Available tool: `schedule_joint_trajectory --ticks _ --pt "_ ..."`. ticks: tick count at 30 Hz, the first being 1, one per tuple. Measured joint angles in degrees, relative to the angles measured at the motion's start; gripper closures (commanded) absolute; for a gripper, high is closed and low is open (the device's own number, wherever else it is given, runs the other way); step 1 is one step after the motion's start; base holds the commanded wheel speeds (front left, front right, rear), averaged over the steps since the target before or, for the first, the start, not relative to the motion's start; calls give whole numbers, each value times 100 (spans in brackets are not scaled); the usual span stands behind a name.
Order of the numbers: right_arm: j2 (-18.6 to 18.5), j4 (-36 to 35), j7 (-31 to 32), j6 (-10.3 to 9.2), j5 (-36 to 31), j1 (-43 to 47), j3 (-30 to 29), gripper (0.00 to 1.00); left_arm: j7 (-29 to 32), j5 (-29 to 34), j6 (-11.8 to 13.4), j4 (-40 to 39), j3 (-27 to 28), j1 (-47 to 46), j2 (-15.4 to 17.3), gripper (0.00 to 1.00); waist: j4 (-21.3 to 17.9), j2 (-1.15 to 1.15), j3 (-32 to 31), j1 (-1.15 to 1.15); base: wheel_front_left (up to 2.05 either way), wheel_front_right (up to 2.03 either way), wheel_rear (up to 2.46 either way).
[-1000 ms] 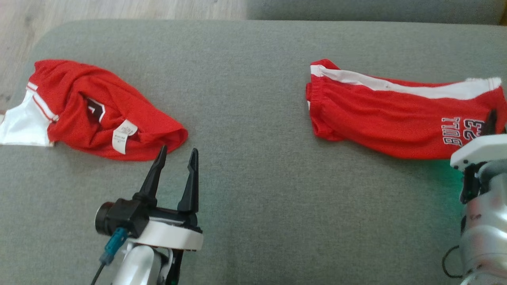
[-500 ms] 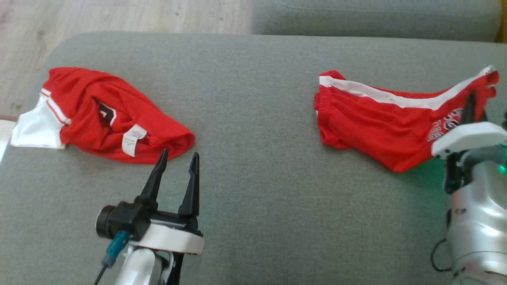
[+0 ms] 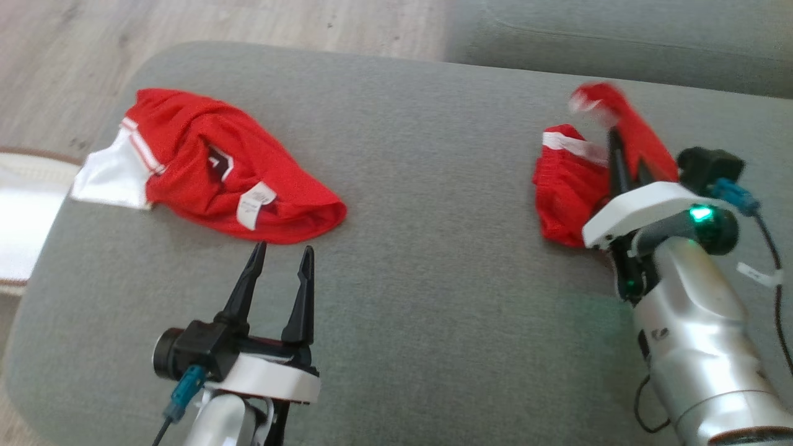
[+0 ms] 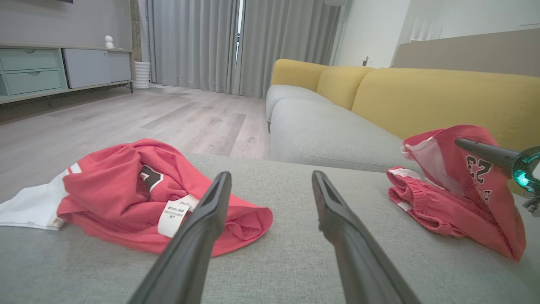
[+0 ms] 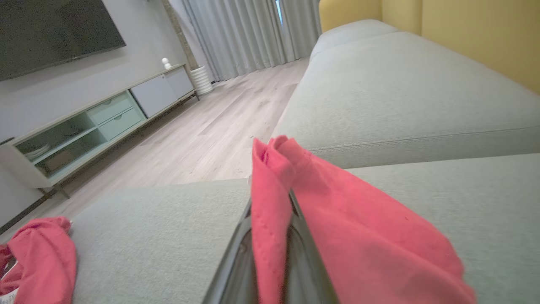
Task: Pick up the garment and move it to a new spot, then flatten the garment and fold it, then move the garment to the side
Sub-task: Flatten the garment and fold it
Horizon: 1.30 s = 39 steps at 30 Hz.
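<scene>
**Garment half up off the cushion, right hand's got it**

So the garment (image 3: 560, 198), the red shorts with the white stripe, sits at the right end of the grey cushion (image 3: 421, 279). From the head camera it's kinda blurry: a scrunched red lump, with one end sticking up past the right hand (image 3: 614, 139).

The left wrist cam is way more useful. There you can see the raised end hanging off the right hand's finger with the "23" print facing out. The elastic waistband end is still lying on the cushion.

The right wrist cam settles the grip. The two dark fingers are clamped tight on a fold of the red cloth, which drapes off to the right of that view.

The left hand (image 3: 283, 248) is spread wide with nothing in it. It hovers low over the cushion, just short of the crumpled red jersey (image 3: 235, 179), the one with its white label (image 3: 254, 204) showing.

Compared to a second ago: back then the shorts were laid out long and flat, with the print readable from above and the right hand at their far right end. Now they're bunched up and that end is lifted. The head camera has also swung, so everything sits further right in frame. The jersey itself hasn't budged on the cushion, and the left hand is just as open as before.
</scene>
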Motion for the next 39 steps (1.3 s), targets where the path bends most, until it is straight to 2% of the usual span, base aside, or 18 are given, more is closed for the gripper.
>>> schedule_joint_trajectory --ticks 7,12,13,14,18,23,27,29,34,39 --pt "0 218 2 0 216 19 675 100 0 -54 18 20 -4 1 0 0 293 0 57 0 0 0 0" --pt "-5 394 43 0 265 42 1002 100 0 -57 19 25 -5 2 0 0 343 0 83 0 0 0 0" --pt "-5 430 99 0 321 63 1088 3 0 -57 26 26 -7 3 0 0 340 0 83 0 0 0 0" --pt "-4 460 118 0 327 96 1201 0 0 -58 41 26 -5 4 0 0 330 0 82 0 0 0 0" --pt "-12 449 256 0 545 304 1724 0 0 -64 69 45 -2 7 0 0 241 0 66 0 0 0 0" --pt "-2 -179 469 0 1080 595 2709 0 0 -100 73 58 38 31 0 0 26 0 24 0 0 0 0" --pt "5 -478 299 0 1259 614 2833 0 0 -90 70 70 109 88 0 0 -236 0 -37 0 0 0 0" --pt "8 -478 120 0 1031 604 2684 0 0 -94 74 54 229 99 0 0 -390 0 -65 0 0 0 0" --pt "-47 -697 -86 0 129 627 1623 0 0 -40 65 -82 422 102 1 0 -767 0 -108 0 0 0 0" --pt "-70 -2101 -122 0 -965 1255 349 0 -1 -9 9 -330 564 106 -1 0 -1083 0 -126 0 0 0 0"
